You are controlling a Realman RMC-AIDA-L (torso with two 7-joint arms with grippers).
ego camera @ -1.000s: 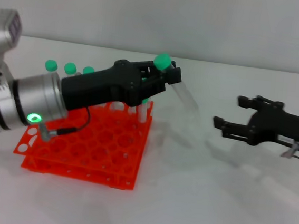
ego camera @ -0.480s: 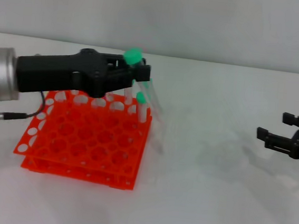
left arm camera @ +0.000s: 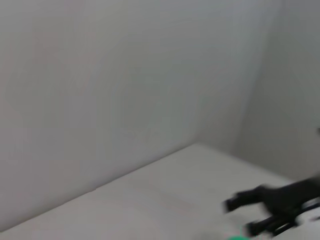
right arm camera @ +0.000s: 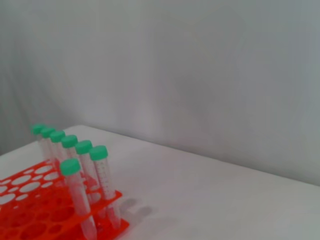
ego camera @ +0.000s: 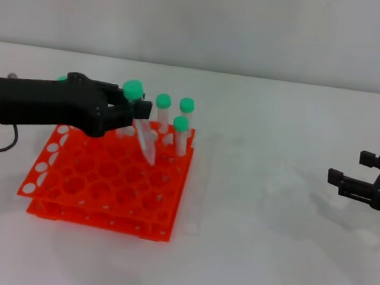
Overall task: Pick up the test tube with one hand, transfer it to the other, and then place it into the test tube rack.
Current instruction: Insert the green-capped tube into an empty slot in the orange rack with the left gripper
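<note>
Since a moment ago, the left gripper (ego camera: 127,109) has swung back over the bright orange-red, two-tiered plastic test tube rack (ego camera: 105,181), carrying the slim clear plastic test tube with a bright green cap (ego camera: 141,128) with it. The rack sits on the white surface (ego camera: 266,258), nearest the camera. Above its far right part the black left gripper is clamped on the tube just under the cap; the tube hangs tilted, its tip over the rack's holes. Just beyond stand other green-capped tubes (ego camera: 180,136) upright in the rack. Well apart from the rack, the black right gripper (ego camera: 359,173) hovers with fingers spread, holding nothing.
</note>
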